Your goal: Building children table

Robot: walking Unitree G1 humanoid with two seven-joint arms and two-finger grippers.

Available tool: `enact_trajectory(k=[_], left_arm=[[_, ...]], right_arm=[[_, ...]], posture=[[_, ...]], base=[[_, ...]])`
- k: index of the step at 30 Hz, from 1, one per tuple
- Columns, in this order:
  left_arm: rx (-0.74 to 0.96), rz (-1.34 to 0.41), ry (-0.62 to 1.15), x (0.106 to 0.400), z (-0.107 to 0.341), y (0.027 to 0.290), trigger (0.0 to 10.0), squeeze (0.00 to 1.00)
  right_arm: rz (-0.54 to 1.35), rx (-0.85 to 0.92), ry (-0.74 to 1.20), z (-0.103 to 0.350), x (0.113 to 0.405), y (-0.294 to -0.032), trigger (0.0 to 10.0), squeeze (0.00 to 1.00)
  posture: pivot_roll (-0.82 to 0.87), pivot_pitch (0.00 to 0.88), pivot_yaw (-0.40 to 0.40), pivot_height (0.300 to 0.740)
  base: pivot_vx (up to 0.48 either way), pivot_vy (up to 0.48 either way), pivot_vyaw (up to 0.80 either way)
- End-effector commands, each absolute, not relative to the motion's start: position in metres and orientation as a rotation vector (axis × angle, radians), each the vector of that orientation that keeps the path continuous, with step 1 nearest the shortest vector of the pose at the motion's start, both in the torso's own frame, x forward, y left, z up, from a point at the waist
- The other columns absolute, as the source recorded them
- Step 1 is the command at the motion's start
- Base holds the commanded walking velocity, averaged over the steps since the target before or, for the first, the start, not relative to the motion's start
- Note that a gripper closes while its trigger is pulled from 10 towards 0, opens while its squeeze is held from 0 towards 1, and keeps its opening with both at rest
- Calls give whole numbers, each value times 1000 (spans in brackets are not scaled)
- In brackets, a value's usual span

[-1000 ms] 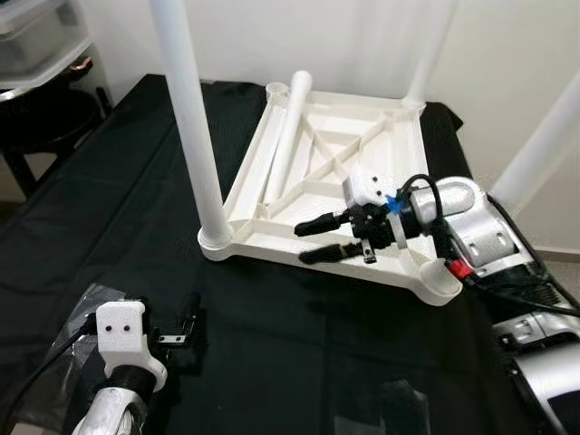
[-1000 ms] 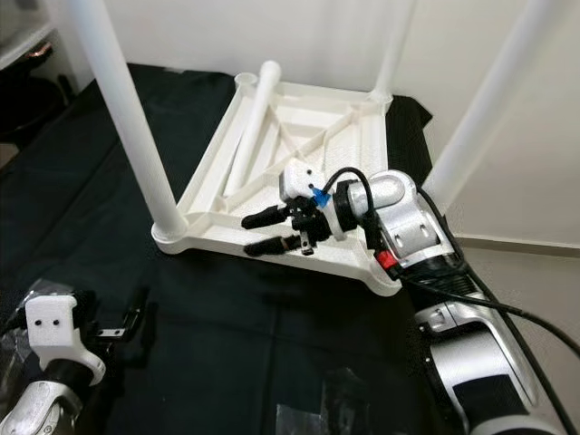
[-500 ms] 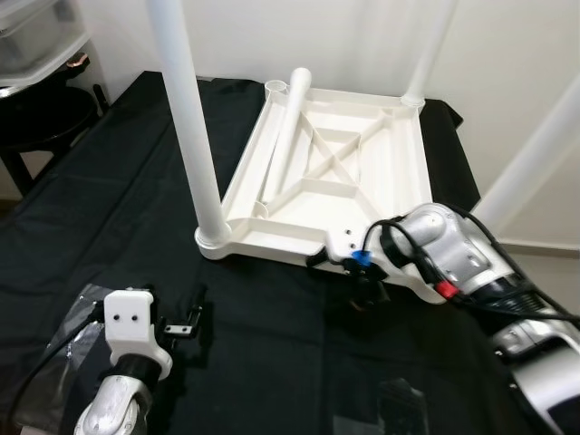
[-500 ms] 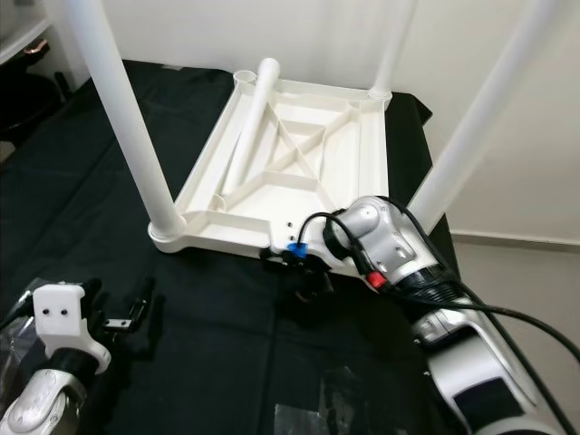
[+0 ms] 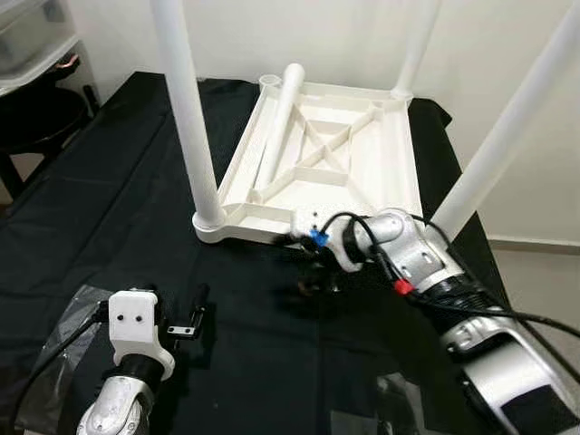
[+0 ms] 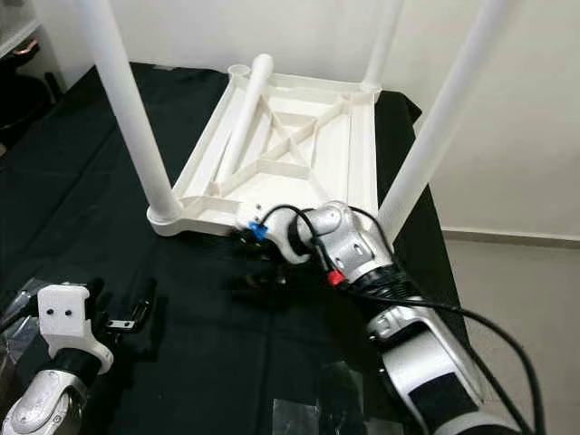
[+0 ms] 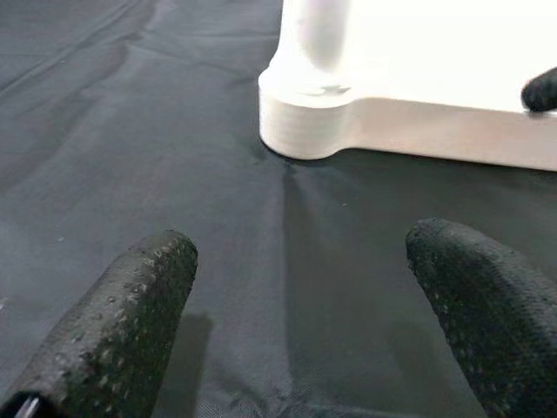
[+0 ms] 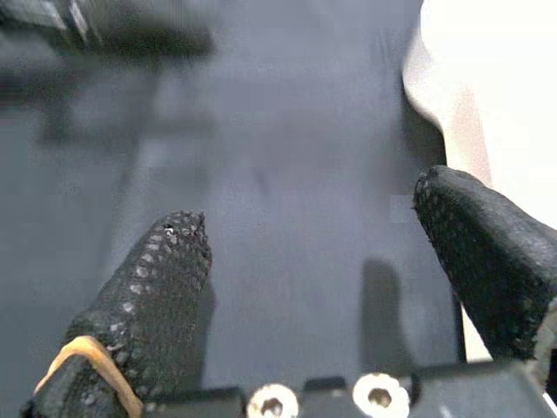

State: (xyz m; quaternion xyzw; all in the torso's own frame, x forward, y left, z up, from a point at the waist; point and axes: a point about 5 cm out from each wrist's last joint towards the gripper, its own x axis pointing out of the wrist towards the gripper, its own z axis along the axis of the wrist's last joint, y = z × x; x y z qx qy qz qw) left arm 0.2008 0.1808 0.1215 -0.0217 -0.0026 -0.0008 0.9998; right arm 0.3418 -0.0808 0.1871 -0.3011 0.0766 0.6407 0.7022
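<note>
The white children's table top (image 5: 408, 172) lies upside down on a black cloth. Three white legs stand upright in its corners: front left (image 5: 186, 109), back right (image 5: 417, 45) and front right (image 5: 507, 127). A loose fourth leg (image 5: 276, 127) lies inside the frame along its left side, its end by the empty back-left socket (image 5: 269, 82). My right gripper (image 5: 304, 267) hangs low over the cloth just in front of the table's front edge, open and holding nothing (image 8: 322, 252). Nearer me on the left, my left gripper (image 5: 193, 313) rests open over the cloth, pointing at the front-left corner (image 7: 313, 104).
A crumpled clear plastic bag (image 5: 54, 344) lies on the cloth at the near left. A dark stool (image 5: 36, 109) and a plastic drawer unit (image 5: 27, 36) stand at the far left. On the right the cloth ends and bare floor (image 5: 544, 272) begins.
My right gripper has come off the table's underside, dropped down in front of its front edge and shifted left over the cloth. The left arm has barely moved. The camera shifted slightly.
</note>
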Motion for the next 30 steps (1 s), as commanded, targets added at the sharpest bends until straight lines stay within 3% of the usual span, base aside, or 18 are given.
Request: enact_trajectory(k=[1,7,17,27,28,30], left_arm=[[-33,2,16,197,117,183,10000,0],[-35,1,14,197,118,183,10000,0],[-39,13,12,183,126,182,10000,0],[-37,21,27,172,131,183,10000,0],[-37,21,29,171,131,183,10000,0],[-37,21,31,171,131,183,10000,0]], right_arm=[[1449,-554,52,208,342,-75,10000,0],[1231,-657,59,208,370,-62,10000,0],[1233,-632,85,200,372,-31,10000,0],[1172,-697,188,185,378,-38,10000,0],[1182,-708,213,183,378,-40,4706,0],[1189,-713,231,181,378,-41,4706,0]], posture=[[15,148,-63,740],[13,161,-60,740],[57,241,-72,740],[61,282,-66,740],[60,284,-66,740],[60,284,-66,740]], base=[[0,0,0],[0,0,0],[0,0,0],[0,0,0],[0,0,0],[0,0,0]])
